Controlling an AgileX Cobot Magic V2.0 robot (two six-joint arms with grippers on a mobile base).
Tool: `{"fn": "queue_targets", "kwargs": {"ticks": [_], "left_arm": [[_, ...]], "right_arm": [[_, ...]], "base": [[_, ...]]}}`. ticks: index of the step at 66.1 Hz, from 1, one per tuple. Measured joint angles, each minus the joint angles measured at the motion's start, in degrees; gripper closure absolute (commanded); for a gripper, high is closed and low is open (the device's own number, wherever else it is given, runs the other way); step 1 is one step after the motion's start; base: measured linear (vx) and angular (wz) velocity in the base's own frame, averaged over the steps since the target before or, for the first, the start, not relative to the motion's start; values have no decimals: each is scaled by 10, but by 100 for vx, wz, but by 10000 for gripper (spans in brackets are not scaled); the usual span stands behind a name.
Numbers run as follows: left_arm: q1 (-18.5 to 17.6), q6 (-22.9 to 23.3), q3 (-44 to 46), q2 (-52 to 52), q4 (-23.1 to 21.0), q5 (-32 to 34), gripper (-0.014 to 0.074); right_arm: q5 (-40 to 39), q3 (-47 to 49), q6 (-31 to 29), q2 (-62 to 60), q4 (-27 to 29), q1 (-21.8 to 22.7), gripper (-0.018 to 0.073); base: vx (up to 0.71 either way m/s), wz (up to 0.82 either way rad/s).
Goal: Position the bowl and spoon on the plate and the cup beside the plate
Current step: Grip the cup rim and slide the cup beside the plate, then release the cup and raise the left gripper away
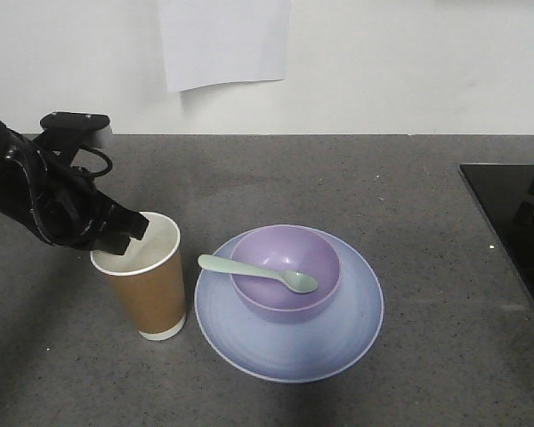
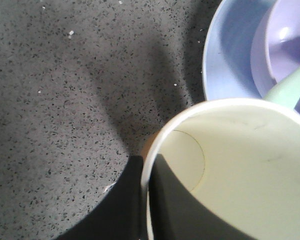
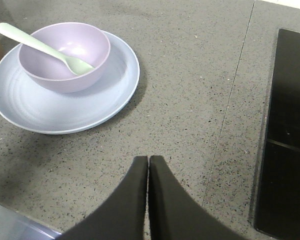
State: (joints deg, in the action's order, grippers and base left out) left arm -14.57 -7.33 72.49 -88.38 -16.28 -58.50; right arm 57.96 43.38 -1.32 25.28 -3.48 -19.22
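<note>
The brown paper cup [image 1: 149,280] stands upright on the counter just left of the pale blue plate [image 1: 343,334]. My left gripper [image 1: 125,238] is shut on the cup's rim [image 2: 149,170], one finger inside and one outside. The lavender bowl [image 1: 289,267] sits on the plate, with the mint-green spoon [image 1: 254,270] lying across it, head inside and handle over the left rim. In the right wrist view the plate [image 3: 40,107], the bowl [image 3: 65,55] and the spoon [image 3: 45,42] lie at the upper left. My right gripper [image 3: 148,159] is shut on nothing, over bare counter.
A black cooktop [image 1: 516,222] is set into the counter at the right edge [image 3: 287,130]. A white wall with a paper sheet [image 1: 222,40] stands behind the grey speckled counter [image 1: 338,178].
</note>
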Motion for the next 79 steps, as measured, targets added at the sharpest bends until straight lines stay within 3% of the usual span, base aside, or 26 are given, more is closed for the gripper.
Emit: {"fn": "queue_targets", "kwargs": {"ticks": [14,42,66,79], "left_arm": [[0,0,-1,0,0,0,535],[0,0,-13,26,2,-12,255],[0,0,-13,123,2,24,239],[0,0,-13,195,8,34,239]], "right_arm": [[0,0,0,0,0,0,564],[0,0,0,0,0,0,564],[-12,0,0,0,0,0,564],[-124,0,0,0,-3,0,564]], "base": [[0,0],[0,0],[0,0],[0,0]]}}
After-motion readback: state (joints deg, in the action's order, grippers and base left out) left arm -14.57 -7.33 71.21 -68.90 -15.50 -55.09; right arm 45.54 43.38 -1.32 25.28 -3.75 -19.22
